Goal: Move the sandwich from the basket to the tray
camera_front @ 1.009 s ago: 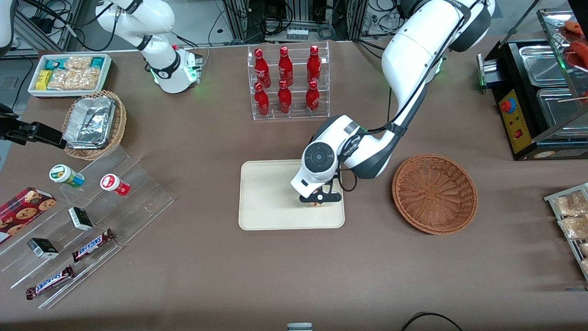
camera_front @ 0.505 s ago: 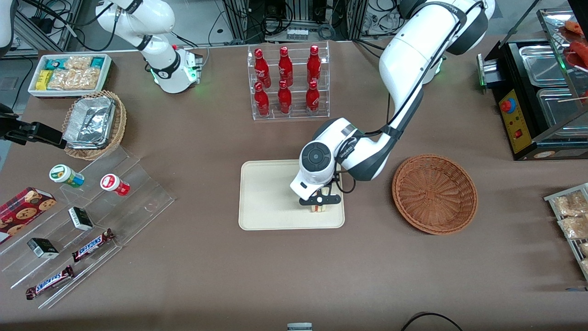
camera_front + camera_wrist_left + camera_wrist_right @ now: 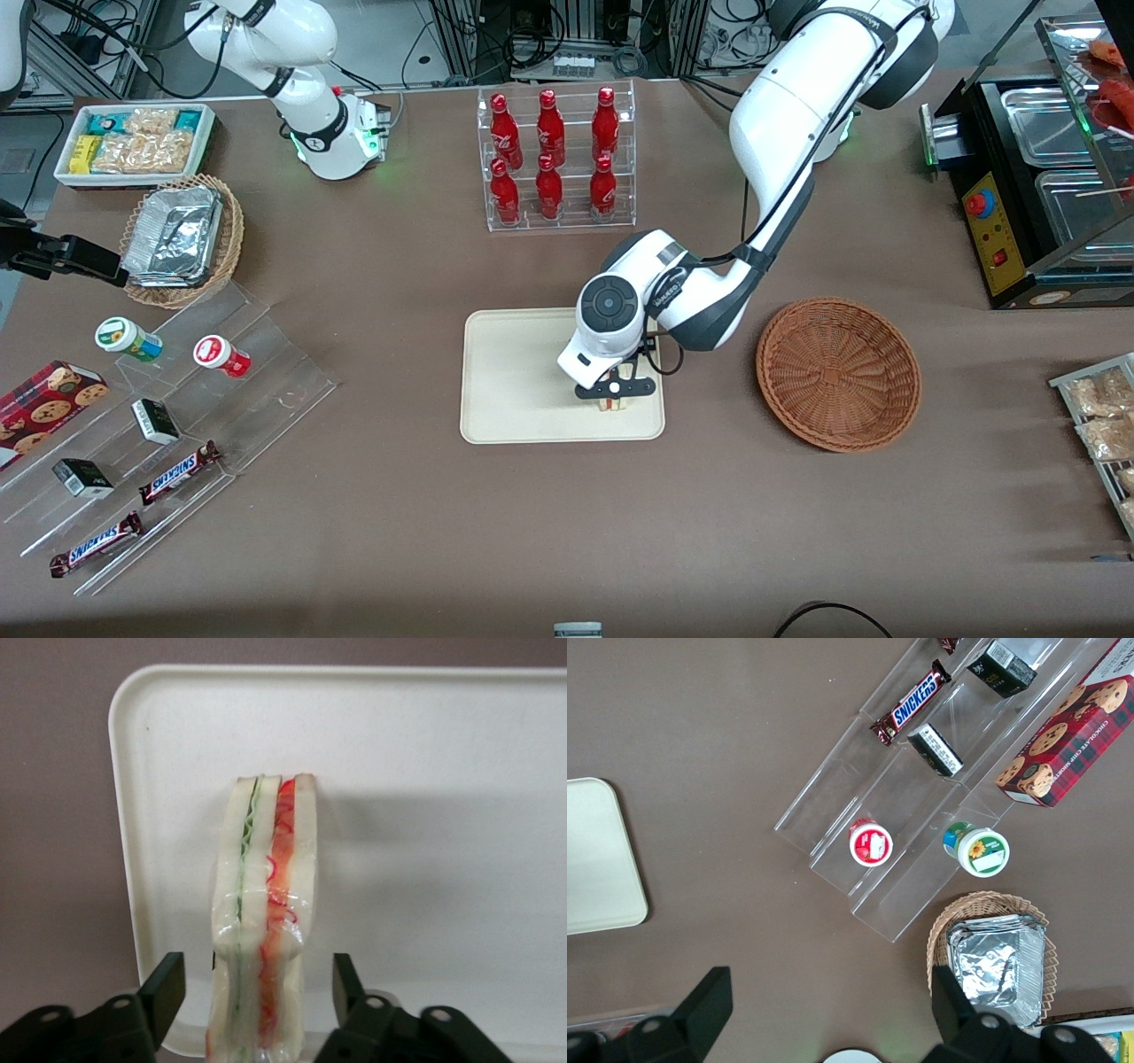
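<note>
Straddling 1 sandwich (image 3: 264, 904) on 1 tray (image 3: 425, 797): end effector (image 3: 252, 992), fingers apart.

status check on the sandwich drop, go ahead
Gripper open, low over the tray, fingers clear of the bread. Sandwich on the tray, standing on edge. Basket empty. Nothing in the way.

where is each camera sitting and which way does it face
Front view: high over the table, looking down at both arms; the left arm's end effector hovers over the sandwich on the tray.
Left wrist view: on the working wrist, facing down; open end effector straddling the sandwich, fingers clear of it.
Right wrist view: on the parked wrist, facing down at the snack display steps.
All three show the tray.
</note>
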Robot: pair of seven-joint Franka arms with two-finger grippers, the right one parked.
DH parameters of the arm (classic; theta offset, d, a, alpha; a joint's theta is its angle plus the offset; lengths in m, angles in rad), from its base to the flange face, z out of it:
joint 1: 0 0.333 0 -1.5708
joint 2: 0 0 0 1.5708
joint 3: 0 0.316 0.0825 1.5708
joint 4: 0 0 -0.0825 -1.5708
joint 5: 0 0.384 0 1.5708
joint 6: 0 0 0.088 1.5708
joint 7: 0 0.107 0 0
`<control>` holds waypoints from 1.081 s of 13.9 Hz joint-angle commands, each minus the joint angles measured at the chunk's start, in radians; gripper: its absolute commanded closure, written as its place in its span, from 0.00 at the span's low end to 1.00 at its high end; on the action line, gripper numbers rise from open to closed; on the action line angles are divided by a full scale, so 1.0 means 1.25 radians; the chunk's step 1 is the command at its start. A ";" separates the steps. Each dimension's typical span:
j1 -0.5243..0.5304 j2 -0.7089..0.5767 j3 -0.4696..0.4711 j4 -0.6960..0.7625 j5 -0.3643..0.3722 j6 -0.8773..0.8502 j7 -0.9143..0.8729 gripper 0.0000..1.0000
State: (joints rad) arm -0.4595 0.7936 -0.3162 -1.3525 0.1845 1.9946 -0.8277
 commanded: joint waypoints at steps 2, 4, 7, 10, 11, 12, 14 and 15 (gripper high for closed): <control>-0.004 -0.025 0.003 0.030 0.012 -0.021 -0.019 0.00; 0.003 -0.052 0.004 0.032 0.011 -0.048 -0.035 0.00; 0.036 -0.086 0.004 0.049 0.008 -0.070 -0.037 0.00; 0.115 -0.138 0.000 0.046 -0.037 -0.070 -0.036 0.00; 0.133 -0.160 0.004 0.034 -0.040 -0.082 -0.029 0.00; 0.170 -0.171 0.003 0.025 -0.037 -0.113 -0.023 0.00; 0.205 -0.186 0.003 0.021 -0.035 -0.161 0.021 0.00; 0.220 -0.202 0.006 0.007 -0.032 -0.173 0.031 0.00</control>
State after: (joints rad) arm -0.2125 0.5906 -0.3070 -1.2900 0.1549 1.8050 -0.8175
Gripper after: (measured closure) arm 0.000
